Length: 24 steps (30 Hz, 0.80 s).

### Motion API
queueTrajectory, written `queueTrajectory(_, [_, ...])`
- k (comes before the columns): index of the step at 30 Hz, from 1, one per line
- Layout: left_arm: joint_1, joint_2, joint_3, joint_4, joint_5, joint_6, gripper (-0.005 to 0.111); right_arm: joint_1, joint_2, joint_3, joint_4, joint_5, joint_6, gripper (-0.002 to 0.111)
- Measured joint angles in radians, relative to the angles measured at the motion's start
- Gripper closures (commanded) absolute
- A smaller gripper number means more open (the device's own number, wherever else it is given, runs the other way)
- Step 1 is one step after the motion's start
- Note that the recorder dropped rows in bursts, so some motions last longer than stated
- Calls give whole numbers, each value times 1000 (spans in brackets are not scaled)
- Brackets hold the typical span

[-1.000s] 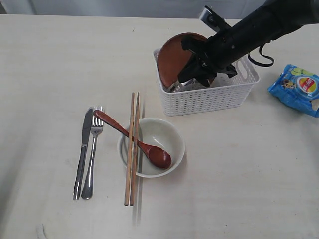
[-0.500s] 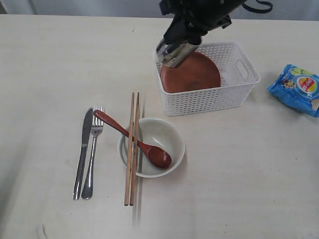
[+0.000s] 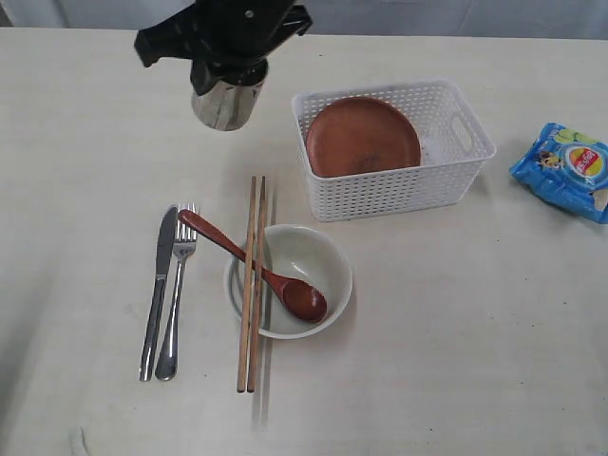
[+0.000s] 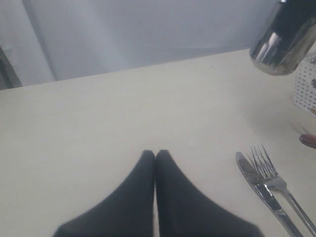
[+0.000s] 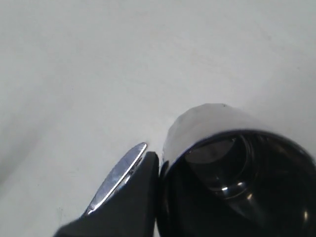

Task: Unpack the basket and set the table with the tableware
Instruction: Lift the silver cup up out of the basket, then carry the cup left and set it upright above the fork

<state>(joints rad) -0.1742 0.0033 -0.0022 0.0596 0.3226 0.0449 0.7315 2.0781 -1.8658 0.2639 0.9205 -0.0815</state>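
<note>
**Cup in the Air, Plate Waiting in the Basket**

On the worktop (image 3: 456,332), the knife (image 3: 157,294) and fork (image 3: 177,294) are lying side by side, with the wooden spoon (image 3: 256,271) and chopsticks (image 3: 250,285) resting across the bowl (image 3: 318,256). The left fingers (image 4: 143,197) are sitting pressed together, empty. The right fingers (image 5: 133,197) are pinching the steel cup (image 3: 226,100) by its rim, holding it aloft left of the basket (image 3: 399,195). Only the brown plate (image 3: 363,138) is waiting inside for unpacking.

Likely a robot lab: pale table (image 3: 85,114), plain grey backdrop (image 4: 148,34) (1 black arm (image 3: 228,24) overhead)
</note>
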Motion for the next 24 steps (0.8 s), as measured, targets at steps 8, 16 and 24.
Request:
queueTrajectory(8, [0,0,0,0,0,0,107,68,152,-142,-77,24,82,109])
queueTrajectory(16, [0,0,0,0,0,0,107,68,245,-207,-115,38,134,109])
queueTrajectory(24, [0,0,0,0,0,0,107,68,282,-208,-115,6,135,108])
